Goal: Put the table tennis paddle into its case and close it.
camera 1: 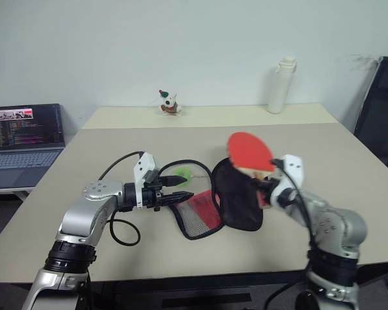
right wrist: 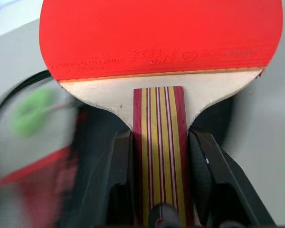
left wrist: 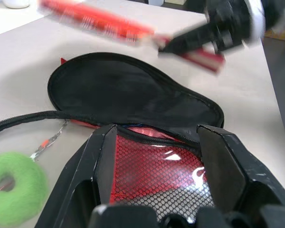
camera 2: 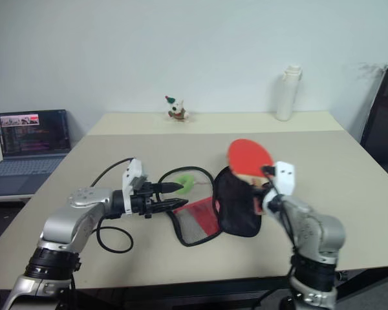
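The table tennis paddle (camera 1: pixel 249 150) hangs tilted above the table, red face up, its striped wooden handle (right wrist: pixel 159 142) clamped between the fingers of my right gripper (camera 1: pixel 264 187). Right under it lies the case (camera 1: pixel 240 201), unzipped, its black half flat on the table and its mesh flap (camera 1: pixel 197 216) with red lining folded out to the left. My left gripper (camera 1: pixel 186 186) is level at the flap's left edge, fingers (left wrist: pixel 218 156) spread apart over the mesh and gripping nothing. The green fuzzy charm (camera 1: pixel 183 173) lies just behind the left fingers.
An open laptop (camera 1: pixel 26 139) sits on a side desk at the left. At the table's far edge stand a white bottle (camera 1: pixel 281 86) and a small toy figure (camera 1: pixel 169 102). A black chair (camera 1: pixel 381 123) is at the right.
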{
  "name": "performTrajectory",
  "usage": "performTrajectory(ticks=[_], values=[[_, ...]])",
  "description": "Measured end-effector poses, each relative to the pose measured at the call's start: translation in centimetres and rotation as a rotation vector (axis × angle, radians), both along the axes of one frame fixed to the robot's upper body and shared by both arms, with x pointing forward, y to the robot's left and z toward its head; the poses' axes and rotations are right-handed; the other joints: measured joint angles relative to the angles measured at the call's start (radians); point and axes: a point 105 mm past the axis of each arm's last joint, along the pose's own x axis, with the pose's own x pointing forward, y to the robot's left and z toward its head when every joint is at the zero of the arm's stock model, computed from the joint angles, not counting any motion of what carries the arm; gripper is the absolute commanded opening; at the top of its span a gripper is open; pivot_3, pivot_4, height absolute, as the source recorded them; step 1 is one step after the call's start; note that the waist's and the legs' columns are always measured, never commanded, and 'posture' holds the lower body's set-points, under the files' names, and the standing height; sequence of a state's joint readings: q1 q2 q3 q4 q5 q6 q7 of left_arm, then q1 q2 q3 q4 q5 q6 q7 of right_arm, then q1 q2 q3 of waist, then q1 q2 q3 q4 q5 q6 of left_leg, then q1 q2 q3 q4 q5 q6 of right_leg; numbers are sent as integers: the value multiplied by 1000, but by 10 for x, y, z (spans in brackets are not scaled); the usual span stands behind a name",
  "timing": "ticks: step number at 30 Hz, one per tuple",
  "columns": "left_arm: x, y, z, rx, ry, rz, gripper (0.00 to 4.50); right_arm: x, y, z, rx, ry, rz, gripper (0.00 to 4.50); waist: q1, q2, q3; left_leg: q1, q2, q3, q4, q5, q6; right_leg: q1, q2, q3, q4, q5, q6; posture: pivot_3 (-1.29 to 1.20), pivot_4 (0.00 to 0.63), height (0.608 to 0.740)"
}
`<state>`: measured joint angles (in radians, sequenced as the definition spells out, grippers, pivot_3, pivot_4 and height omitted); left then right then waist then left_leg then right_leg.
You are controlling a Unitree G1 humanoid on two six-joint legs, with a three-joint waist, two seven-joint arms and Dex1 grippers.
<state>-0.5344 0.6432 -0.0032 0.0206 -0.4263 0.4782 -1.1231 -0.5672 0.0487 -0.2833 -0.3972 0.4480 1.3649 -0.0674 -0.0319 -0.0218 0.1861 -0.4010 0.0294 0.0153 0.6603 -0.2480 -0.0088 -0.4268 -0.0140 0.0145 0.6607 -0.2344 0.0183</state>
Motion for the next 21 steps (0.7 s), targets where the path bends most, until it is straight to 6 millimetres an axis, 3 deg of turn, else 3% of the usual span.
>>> performTrajectory(ticks=[5,14,21], values=[[0,0,0,1,-1,-1,2912,-1,11,-8,-16,22,-28,1147,5,0,0,-1,-2,0,0,0,0,0,-3,-1,-2,0,0,0,150,740],[-1,-1,0,2,-3,-5,2912,-1,-1,-32,-60,75,-109,1147,0,0,0,0,-1,0,0,0,0,0,-1,-1,-1,0,0,0,150,740],[-1,-1,0,3,-1,-5,2912,-1,2,-44,-61,105,-117,1147,0,0,0,0,-1,0,0,0,0,0,-1,-1,-1,0,0,0,150,740]])
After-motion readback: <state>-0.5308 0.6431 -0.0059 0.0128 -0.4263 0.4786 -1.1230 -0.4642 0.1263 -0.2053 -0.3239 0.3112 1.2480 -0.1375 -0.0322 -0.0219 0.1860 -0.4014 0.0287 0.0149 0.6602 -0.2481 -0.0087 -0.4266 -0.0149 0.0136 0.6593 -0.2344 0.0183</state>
